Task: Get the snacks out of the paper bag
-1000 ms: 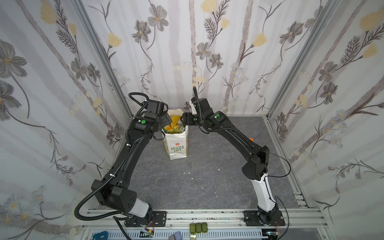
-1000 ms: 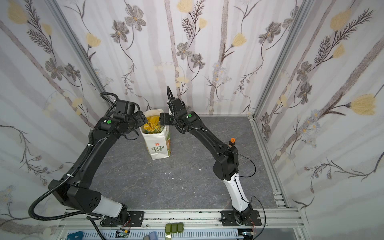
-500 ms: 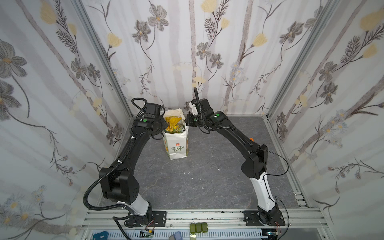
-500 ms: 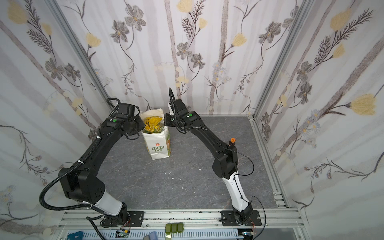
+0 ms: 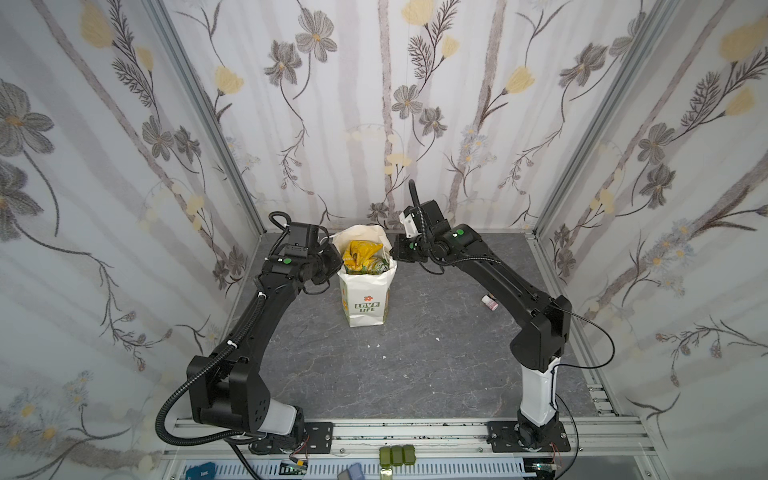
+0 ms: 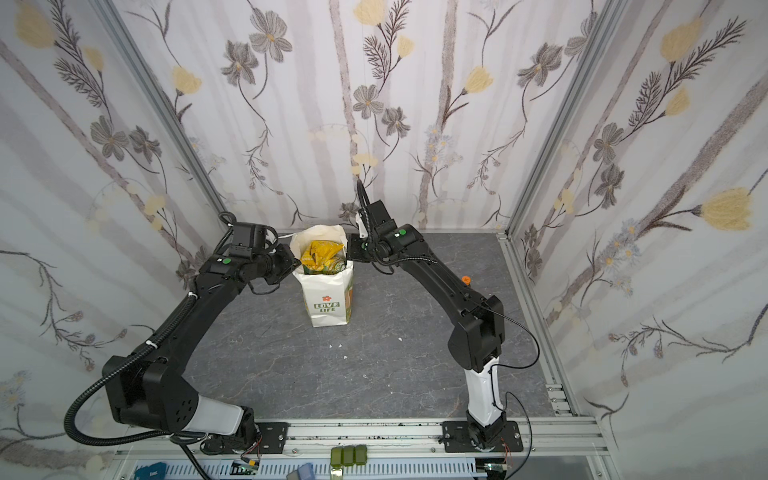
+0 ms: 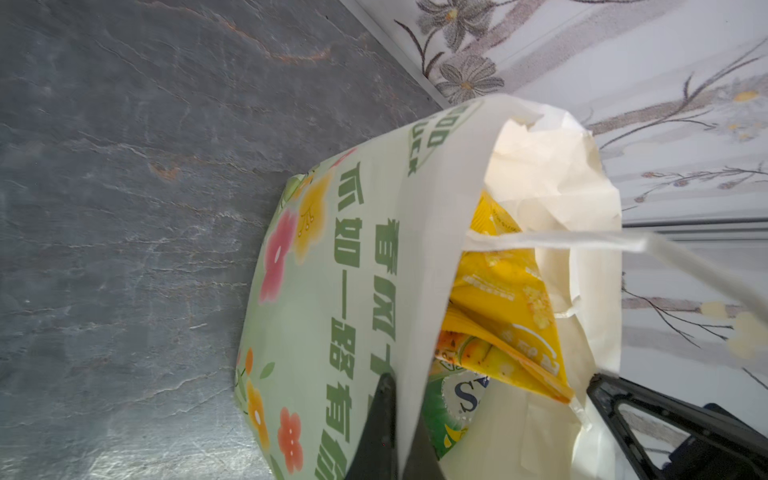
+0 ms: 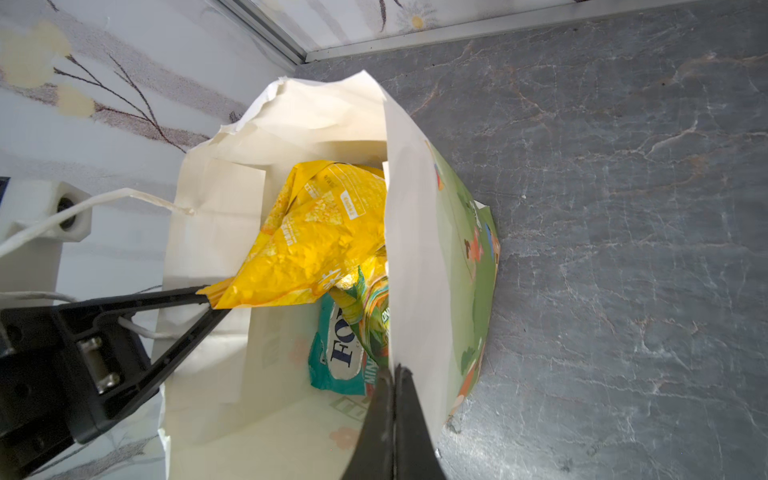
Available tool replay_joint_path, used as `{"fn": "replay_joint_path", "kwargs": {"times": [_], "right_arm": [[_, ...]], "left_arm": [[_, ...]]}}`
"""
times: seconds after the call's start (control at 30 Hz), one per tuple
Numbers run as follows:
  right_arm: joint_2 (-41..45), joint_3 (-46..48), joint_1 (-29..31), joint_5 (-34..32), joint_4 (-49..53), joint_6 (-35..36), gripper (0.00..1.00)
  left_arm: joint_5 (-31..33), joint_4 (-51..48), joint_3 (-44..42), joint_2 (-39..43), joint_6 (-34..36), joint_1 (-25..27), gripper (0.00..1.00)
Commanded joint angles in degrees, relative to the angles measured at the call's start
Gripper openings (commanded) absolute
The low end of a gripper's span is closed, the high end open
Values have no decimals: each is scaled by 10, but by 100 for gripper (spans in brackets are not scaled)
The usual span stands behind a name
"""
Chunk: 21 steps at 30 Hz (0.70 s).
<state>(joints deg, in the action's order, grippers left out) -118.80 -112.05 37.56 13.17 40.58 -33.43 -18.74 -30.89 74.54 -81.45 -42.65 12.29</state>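
The white paper bag [image 5: 365,307] [image 6: 328,305] stands upright near the back wall, its mouth open. Snacks fill it: a crinkled yellow packet [image 5: 360,253] [image 8: 316,241] on top, a green one [image 7: 449,415] and a teal one [image 8: 336,357] beneath. My left gripper [image 5: 338,262] [image 7: 405,386] is shut on the bag's left rim, one finger inside and one outside the wall. On the opposite rim my right gripper [image 5: 392,253] [image 8: 392,370] is shut on the paper too. A white string handle [image 7: 582,243] hangs loose.
A small bottle [image 5: 489,302] stands by the right arm, its orange cap [image 6: 466,279] showing. Flowered walls close in the back and both sides. A metal rail [image 5: 415,432] runs along the front. Grey tabletop [image 5: 395,374] lies in front of the bag.
Both grippers have closed on the bag's rim, left and right. The left arm's elbow has dropped lower and its wrist has settled against the bag.
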Motion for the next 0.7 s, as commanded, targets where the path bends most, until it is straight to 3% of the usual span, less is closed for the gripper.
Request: {"fn": "replay_joint_path", "kwargs": {"times": [0.0, 0.3, 0.5, 0.67], "right_arm": [[73, 85, 2, 10, -19, 17, 0], [285, 310, 8, 5, 1, -8, 0], [378, 380, 17, 3, 24, -35, 0], [411, 411, 24, -2, 23, -46, 0]], "left_arm": [[-61, 61, -40, 32, -42, 23, 0], [-87, 42, -124, 127, -86, 129, 0], [-94, 11, -141, 175, -80, 189, 0], [-81, 15, -184, 207, -108, 227, 19]]}}
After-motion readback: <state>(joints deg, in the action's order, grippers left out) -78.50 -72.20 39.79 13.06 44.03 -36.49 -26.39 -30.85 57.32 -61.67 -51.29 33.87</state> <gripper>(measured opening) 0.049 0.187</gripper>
